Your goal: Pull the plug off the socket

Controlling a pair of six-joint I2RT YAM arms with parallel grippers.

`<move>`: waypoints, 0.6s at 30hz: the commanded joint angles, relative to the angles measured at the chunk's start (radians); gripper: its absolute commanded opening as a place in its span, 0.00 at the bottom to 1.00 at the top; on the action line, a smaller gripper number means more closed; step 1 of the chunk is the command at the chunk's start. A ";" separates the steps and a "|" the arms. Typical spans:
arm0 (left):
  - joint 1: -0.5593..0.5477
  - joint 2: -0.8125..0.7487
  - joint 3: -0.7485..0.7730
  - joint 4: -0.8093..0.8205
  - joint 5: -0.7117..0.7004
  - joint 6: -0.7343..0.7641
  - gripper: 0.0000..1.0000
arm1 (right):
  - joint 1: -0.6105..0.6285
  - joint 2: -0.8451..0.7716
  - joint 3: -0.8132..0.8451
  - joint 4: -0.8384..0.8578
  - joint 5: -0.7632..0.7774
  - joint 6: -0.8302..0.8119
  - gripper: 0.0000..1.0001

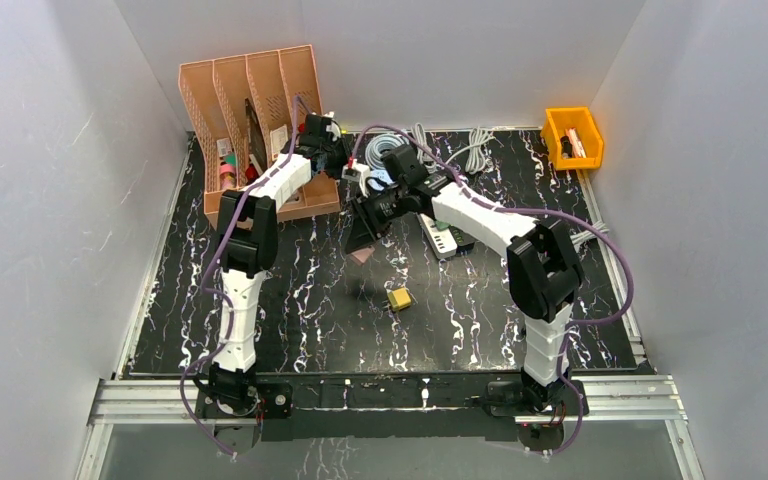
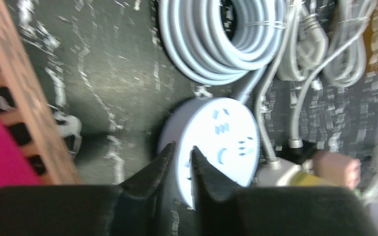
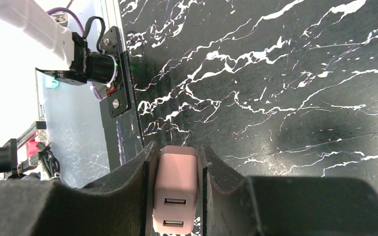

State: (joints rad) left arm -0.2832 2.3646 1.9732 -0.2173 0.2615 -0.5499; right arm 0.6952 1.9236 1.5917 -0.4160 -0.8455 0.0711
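Two claws: the right gripper (image 3: 175, 150) is clamping a pink USB charger plug (image 3: 175, 191) above the marble table (image 3: 275, 73), and the left gripper (image 2: 182, 151) is sitting slightly open over the far round white socket (image 2: 226, 132).

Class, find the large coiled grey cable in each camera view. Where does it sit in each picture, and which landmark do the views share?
Top external: the coiled grey cable lies at the back of the table, near the centre, partly hidden.
Left wrist: top centre, above the round white socket.
Right wrist: not in it.
Shared landmark: the black white-veined tabletop, seen in all three views.
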 commanded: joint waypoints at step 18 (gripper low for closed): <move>0.252 -0.509 -0.289 0.083 0.137 -0.007 0.98 | 0.084 0.418 0.312 -0.032 0.032 -0.046 0.00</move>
State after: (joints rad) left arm -0.0273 1.9926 1.7367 -0.1505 0.3592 -0.5510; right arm 0.7410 2.2997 1.7977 -0.3820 -0.8211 0.0715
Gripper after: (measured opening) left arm 0.968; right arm 0.383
